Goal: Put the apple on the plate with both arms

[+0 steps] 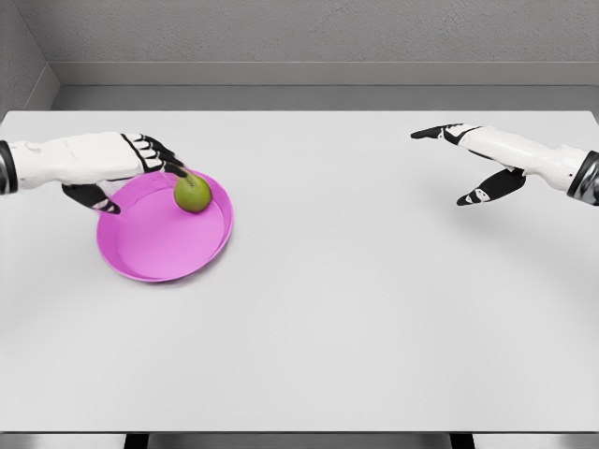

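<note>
A big white surface point(356, 309) fills the view. A pink plate point(154, 248) lies on its left part. The left robot hand point(140, 173) reaches over the plate's far edge, fingers loose, holding nothing. The right robot hand point(468, 164) hangs far off to the right, fingers spread. A little green apple point(193, 195) sits on the plate, just beside the left fingertips.

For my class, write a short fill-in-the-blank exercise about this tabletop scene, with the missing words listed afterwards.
1. The green apple lies on the ____ plate.
2. The plate sits on the table's ____ side.
3. The hand nearest the apple is the ____ hand.
4. The right hand, fingers spread, holds ____.

Missing words: pink; left; left; nothing
</note>
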You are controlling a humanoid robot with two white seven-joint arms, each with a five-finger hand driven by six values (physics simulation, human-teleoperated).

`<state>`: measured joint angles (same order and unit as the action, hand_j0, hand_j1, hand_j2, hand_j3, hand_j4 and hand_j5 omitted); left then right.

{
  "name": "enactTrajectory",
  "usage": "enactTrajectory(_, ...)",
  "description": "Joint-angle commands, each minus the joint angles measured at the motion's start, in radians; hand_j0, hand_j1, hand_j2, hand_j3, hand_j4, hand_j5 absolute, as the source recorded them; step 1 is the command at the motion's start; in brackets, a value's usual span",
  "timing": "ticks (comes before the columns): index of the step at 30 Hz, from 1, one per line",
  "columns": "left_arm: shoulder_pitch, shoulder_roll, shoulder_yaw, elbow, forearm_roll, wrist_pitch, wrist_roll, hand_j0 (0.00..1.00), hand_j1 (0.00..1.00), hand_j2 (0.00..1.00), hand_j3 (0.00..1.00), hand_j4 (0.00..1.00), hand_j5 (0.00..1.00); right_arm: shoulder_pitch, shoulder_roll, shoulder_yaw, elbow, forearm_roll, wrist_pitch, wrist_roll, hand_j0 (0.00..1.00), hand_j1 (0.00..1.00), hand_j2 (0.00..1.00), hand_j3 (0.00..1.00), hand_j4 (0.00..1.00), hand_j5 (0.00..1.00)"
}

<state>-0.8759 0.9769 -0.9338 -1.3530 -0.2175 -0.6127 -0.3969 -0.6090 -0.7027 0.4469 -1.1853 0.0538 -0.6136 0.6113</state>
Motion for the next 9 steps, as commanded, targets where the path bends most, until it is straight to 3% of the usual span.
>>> enactTrajectory(1,0.002,-0.01,0.049,0.218,0.155,0.002,0.003,1.0,1.0,1.0,1.0,1.0,1.0,0.0,0.0,-0.001,-0.001,-0.008,0.003,0.0,1.0,1.0,1.0,1.0,1.0,1.0)
enactTrajectory(2,-0.003,-0.026,0.07,0.336,0.181,0.002,0.003,1.0,1.0,1.0,1.0,1.0,1.0,0.002,0.0,-0.001,-0.002,-0.008,0.003,0.0,1.0,1.0,1.0,1.0,1.0,1.0)
enactTrajectory(4,-0.005,-0.066,0.098,0.452,0.179,0.002,0.001,1.0,1.0,1.0,1.0,1.0,1.0,0.002,0.0,-0.001,-0.002,-0.008,0.003,0.0,1.0,1.0,1.0,1.0,1.0,1.0)
enactTrajectory(5,-0.005,-0.072,0.099,0.486,0.178,0.002,0.001,1.0,1.0,1.0,1.0,1.0,1.0,0.002,0.0,-0.001,-0.002,-0.008,0.003,0.0,1.0,1.0,1.0,1.0,1.0,1.0)
enactTrajectory(9,0.006,-0.092,0.098,0.489,0.175,0.002,0.001,1.0,1.0,1.0,1.0,1.0,1.0,0.002,0.0,-0.001,-0.002,-0.008,0.003,0.0,1.0,1.0,1.0,1.0,1.0,1.0)
